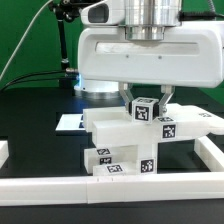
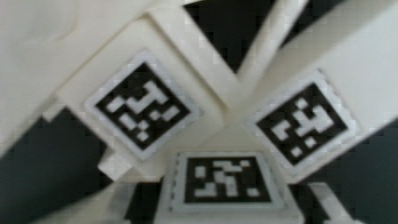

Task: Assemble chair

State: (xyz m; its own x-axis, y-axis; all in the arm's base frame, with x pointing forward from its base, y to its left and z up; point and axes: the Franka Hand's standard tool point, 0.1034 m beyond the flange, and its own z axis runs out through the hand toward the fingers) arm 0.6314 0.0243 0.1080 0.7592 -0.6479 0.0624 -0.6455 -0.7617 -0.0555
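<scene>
The chair's white tagged parts are mostly joined together. A small white cube-shaped nut sits on the joined parts [image 1: 118, 160]. My gripper [image 1: 147, 102] hangs straight above and is shut on the nut, one finger on each side. In the wrist view the nut's tagged end [image 2: 222, 178] sits between my fingers [image 2: 150, 203], with my gripper [image 2: 238, 203] centred over it. Beyond it lie two tagged chair parts [image 2: 143, 100] [image 2: 299, 122], angled apart.
A low white rim wall [image 1: 110, 188] runs along the front and up the exterior view's right [image 1: 214, 152]. The marker board [image 1: 68, 122] lies flat behind the chair on the exterior view's left. The arm's white base [image 1: 100, 90] stands behind on the black table.
</scene>
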